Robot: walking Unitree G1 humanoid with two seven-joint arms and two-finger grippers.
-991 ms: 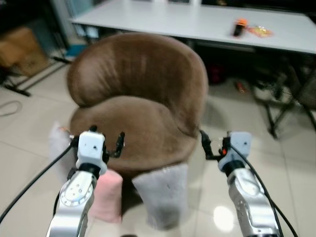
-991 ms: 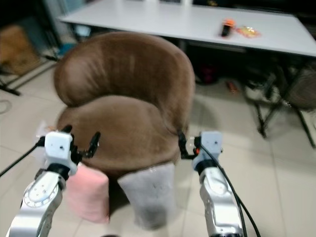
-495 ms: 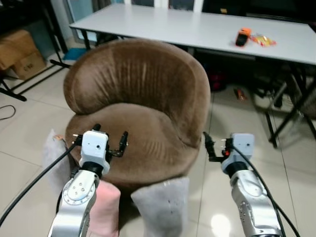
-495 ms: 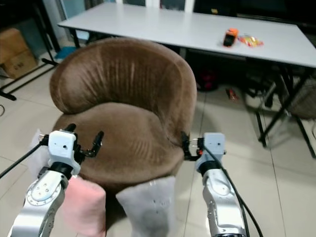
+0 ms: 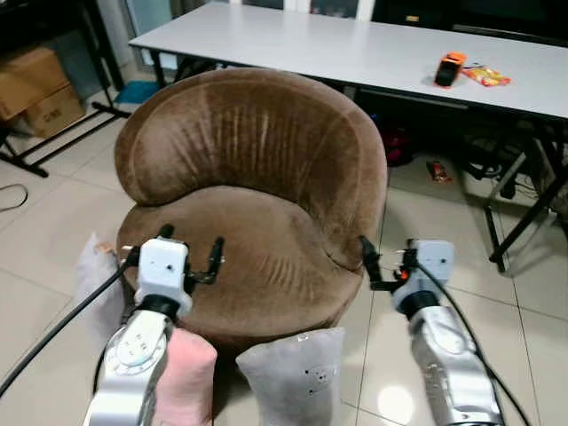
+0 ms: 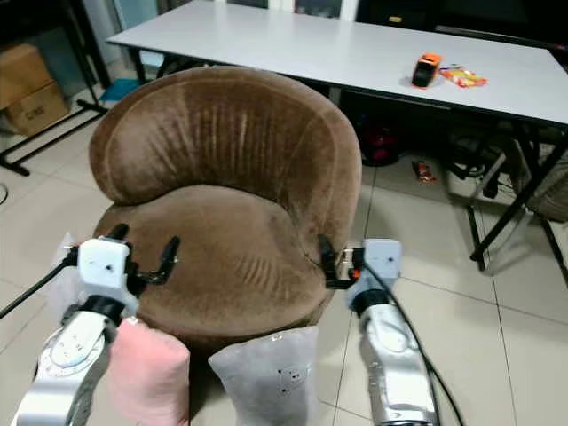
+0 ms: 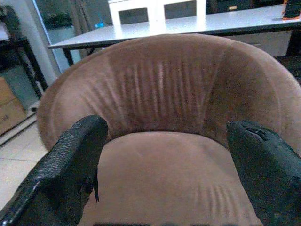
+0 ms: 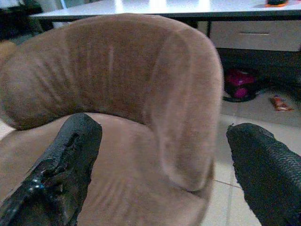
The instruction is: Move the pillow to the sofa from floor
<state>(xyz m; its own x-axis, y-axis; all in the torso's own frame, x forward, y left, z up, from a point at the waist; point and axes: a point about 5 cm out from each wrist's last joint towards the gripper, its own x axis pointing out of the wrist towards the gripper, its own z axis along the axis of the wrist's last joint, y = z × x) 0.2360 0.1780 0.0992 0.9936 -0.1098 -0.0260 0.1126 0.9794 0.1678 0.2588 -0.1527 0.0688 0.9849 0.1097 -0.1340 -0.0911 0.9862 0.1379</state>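
Nothing is moved yet: the grey pillow (image 5: 290, 377) and pink pillow (image 5: 186, 386) lean on the floor (image 5: 44, 231) against the brown sofa (image 5: 257, 186). The left gripper (image 5: 189, 257) and right gripper (image 5: 383, 264) hover empty, fingers apart. A third, pale pillow (image 5: 93, 284) possibly lies left.

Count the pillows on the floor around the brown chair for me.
3. A grey pillow leans against the chair's front, a pink pillow stands just to its left, and a pale pillow sits at the chair's left side. Others behind the brown chair would be hidden.

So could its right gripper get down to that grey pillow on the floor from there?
Probably yes: the right gripper is open beside the sofa, and the grey pillow stands below it with nothing between.
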